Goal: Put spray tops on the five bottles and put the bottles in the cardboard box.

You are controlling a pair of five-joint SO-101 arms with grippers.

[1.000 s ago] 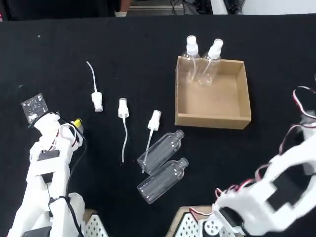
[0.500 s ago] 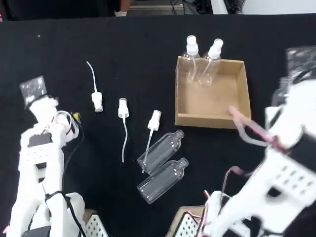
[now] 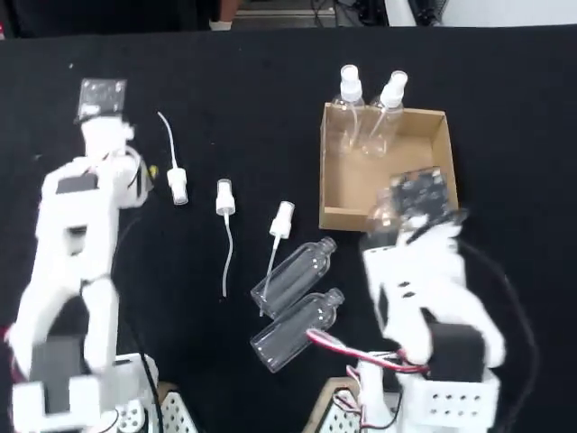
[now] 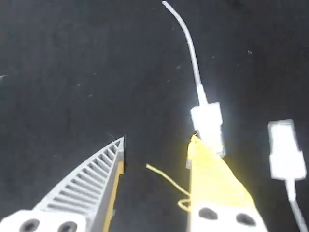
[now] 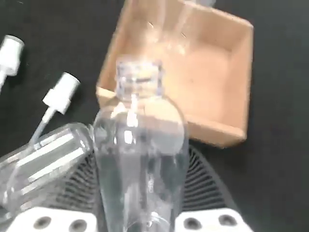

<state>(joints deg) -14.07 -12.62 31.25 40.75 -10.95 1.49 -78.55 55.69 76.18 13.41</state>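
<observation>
My right gripper [image 5: 140,193] is shut on a clear bottle [image 5: 140,140] with a bare neck, held upright just before the near wall of the cardboard box [image 5: 212,130]. From above, that gripper [image 3: 397,221] is at the box [image 3: 388,218] front. Two capped bottles [image 3: 347,108] [image 3: 388,108] stand along the box's far wall. Two bare bottles [image 3: 293,275] [image 3: 297,329] lie on the table. Three spray tops [image 3: 178,185] [image 3: 224,198] [image 3: 282,219] lie left of them. My left gripper [image 4: 157,142] is open, one fingertip beside the leftmost spray top [image 4: 207,123].
The table [image 3: 270,81] is covered in black cloth. The arm bases [image 3: 361,410] stand at the near edge. The spray tops' long thin tubes [image 3: 225,257] trail across the cloth.
The left arm has stretched toward the far side, up to the leftmost spray top. The right arm has swung in from the right edge to the box's near wall.
</observation>
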